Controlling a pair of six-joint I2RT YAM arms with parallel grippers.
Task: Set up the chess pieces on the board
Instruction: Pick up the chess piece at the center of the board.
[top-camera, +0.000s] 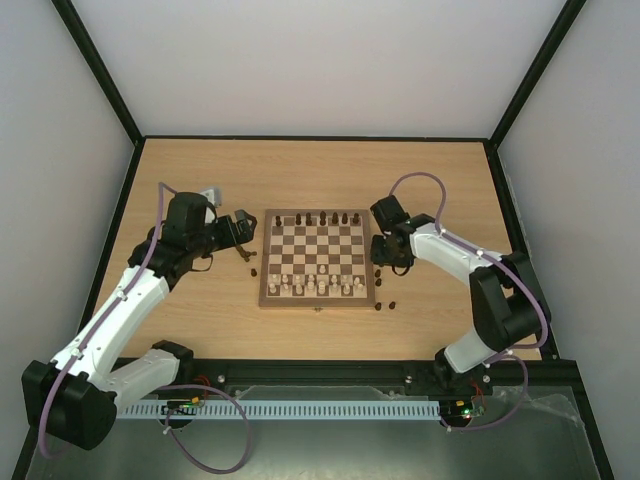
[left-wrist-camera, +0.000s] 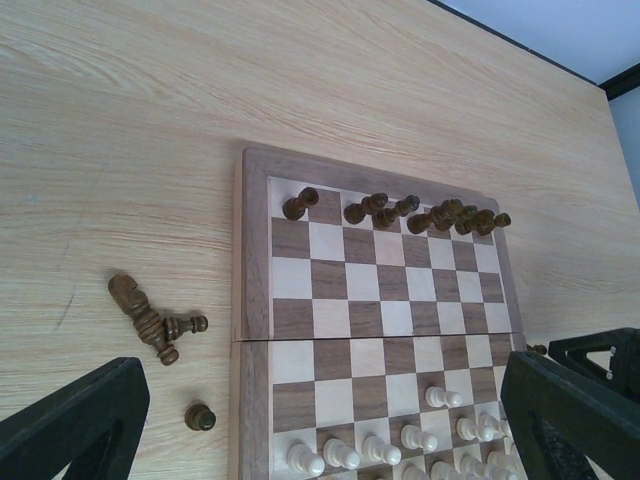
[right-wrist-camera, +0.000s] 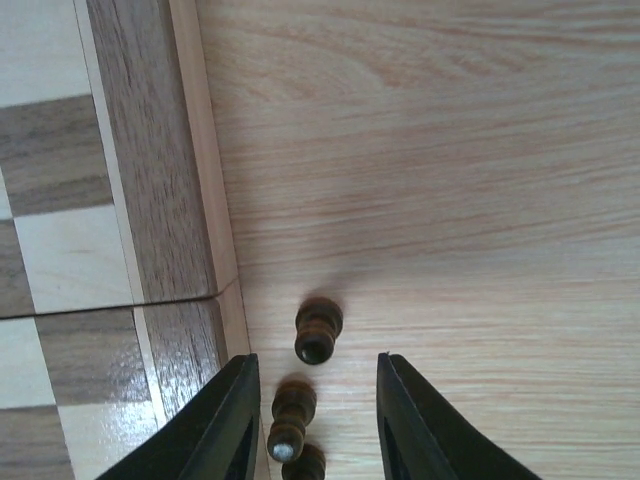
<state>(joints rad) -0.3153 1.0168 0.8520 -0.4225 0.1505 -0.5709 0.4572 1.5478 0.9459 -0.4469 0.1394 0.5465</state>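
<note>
We log: dark pawn (right-wrist-camera: 290, 418) sits between right gripper (right-wrist-camera: 317, 372) jaws, half-spread, not gripped | pawn: small, brown, turned wood | left gripper (left-wrist-camera: 325, 375): wide apart, empty

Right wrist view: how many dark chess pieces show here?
3 dark pieces: one just ahead of the jaws, one between them, one cut off at the bottom edge; more may be out of frame.

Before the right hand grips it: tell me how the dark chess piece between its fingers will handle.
The dark chess piece looks small and rounded and seems to stand upright, so a nudge would probably tip it over. Its smooth turned wood might slip out as the right hand squeezes.
</note>
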